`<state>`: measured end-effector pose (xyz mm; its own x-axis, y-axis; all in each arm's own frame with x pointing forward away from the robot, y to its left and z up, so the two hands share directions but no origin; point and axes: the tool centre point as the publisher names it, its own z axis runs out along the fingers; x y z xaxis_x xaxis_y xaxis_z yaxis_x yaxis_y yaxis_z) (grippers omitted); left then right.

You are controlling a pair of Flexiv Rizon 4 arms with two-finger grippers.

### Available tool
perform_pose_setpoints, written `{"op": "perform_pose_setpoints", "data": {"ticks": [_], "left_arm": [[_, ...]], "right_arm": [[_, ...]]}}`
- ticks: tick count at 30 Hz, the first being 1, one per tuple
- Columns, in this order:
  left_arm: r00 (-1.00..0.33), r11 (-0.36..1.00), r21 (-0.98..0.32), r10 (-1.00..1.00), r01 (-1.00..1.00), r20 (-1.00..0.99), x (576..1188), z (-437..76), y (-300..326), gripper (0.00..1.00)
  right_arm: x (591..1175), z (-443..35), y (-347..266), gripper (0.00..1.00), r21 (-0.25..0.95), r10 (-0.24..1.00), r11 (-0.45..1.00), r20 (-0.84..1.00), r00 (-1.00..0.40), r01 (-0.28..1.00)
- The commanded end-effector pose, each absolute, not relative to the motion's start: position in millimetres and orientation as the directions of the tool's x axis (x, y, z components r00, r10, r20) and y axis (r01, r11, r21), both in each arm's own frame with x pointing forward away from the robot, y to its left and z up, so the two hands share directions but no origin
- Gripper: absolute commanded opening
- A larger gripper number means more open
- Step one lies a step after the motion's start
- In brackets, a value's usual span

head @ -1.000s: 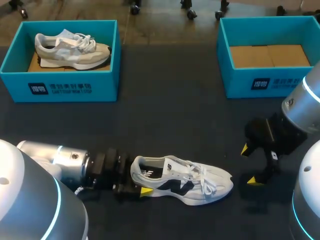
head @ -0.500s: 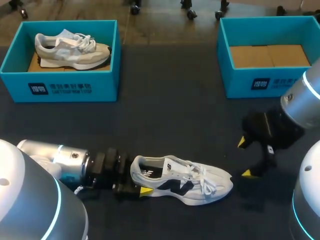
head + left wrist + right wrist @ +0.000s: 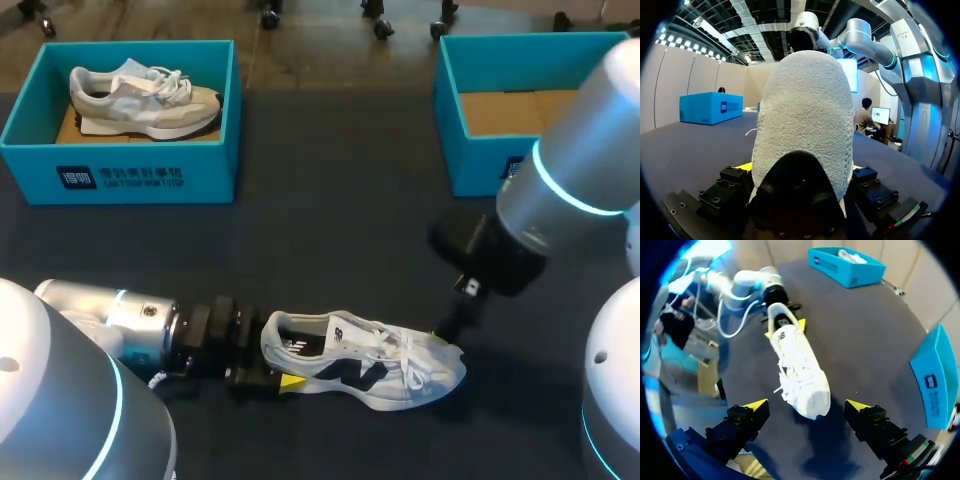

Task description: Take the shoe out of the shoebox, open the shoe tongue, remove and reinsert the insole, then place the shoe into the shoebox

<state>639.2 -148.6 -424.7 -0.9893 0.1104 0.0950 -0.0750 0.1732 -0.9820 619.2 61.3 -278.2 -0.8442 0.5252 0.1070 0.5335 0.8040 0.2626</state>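
Note:
A white shoe (image 3: 360, 360) with a black side logo lies on its sole on the dark table, toe pointing right. My left gripper (image 3: 268, 378) is at its heel. In the left wrist view the heel (image 3: 805, 130) fills the gap between the fingers, with a yellow tip on each side (image 3: 742, 166). The right wrist view shows those tips against both sides of the heel. My right gripper (image 3: 452, 318) hangs open just above the toe. In its own view the toe of the shoe (image 3: 810, 390) lies between its wide-spread fingers (image 3: 807, 406), touching neither.
A blue shoebox (image 3: 120, 175) at the back left holds a beige shoe (image 3: 140, 95). A second blue shoebox (image 3: 480, 160) at the back right shows only a cardboard bottom. The shoebox (image 3: 935, 375) also shows beside my right gripper.
My right arm has swung left and towards the shoe, bringing its open gripper from the table's right side to above the toe. The left arm and the shoe have not moved.

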Motion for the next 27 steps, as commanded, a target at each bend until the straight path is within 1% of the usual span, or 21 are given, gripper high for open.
{"op": "perform_pose_setpoints", "data": {"ticks": [1, 4, 5, 7, 10, 12, 15, 17, 27], "left_arm": [[-0.99, 0.174, -0.982, 0.109, -0.075, 0.095, 640.5, -432.4, -148.8, 0.0], [-0.99, 0.174, -0.982, 0.109, -0.075, 0.095, 640.5, -432.4, -148.8, 0.0], [-0.99, 0.174, -0.982, 0.109, -0.075, 0.095, 640.5, -432.4, -148.8, 0.0], [-0.99, 0.174, -0.982, 0.109, -0.075, 0.095, 640.5, -432.4, -148.8, 0.0], [-0.99, 0.174, -0.982, 0.109, -0.075, 0.095, 640.5, -432.4, -148.8, 0.0], [-0.99, 0.174, -0.982, 0.109, -0.075, 0.095, 640.5, -432.4, -148.8, 0.0], [-0.99, 0.174, -0.982, 0.109, -0.075, 0.095, 640.5, -432.4, -148.8, 0.0], [-0.99, 0.174, -0.982, 0.109, -0.075, 0.095, 640.5, -432.4, -148.8, 0.0], [-0.99, 0.174, -0.982, 0.109, -0.075, 0.095, 640.5, -432.4, -148.8, 0.0]], "right_arm": [[618.7, -279.1, 69.4, 1.0, 0.197, 0.638, 0.744, 0.076, -0.766, 0.639], [618.7, -279.1, 69.4, 1.0, 0.197, 0.638, 0.744, 0.076, -0.766, 0.639], [620.3, -279.0, 77.7, 1.0, 0.161, 0.683, 0.713, 0.061, -0.728, 0.682], [623.5, -279.6, 92.3, 1.0, 0.139, 0.774, 0.62, 0.052, -0.631, 0.772], [624.8, -282.8, 117.9, 1.0, 0.097, 0.838, 0.54, 0.029, -0.544, 0.836], [625.2, -285.8, 136.0, 1.0, 0.042, 0.877, 0.48, -0.006, -0.481, 0.876], [625.9, -287.2, 155.0, 1.0, 0.031, 0.91, 0.415, 0.003, -0.415, 0.909], [620.6, -281.4, 159.1, 1.0, 0.073, 0.906, 0.42, 0.017, -0.422, 0.905], [620.6, -281.4, 159.1, 1.0, 0.073, 0.906, 0.42, 0.017, -0.422, 0.905]]}}
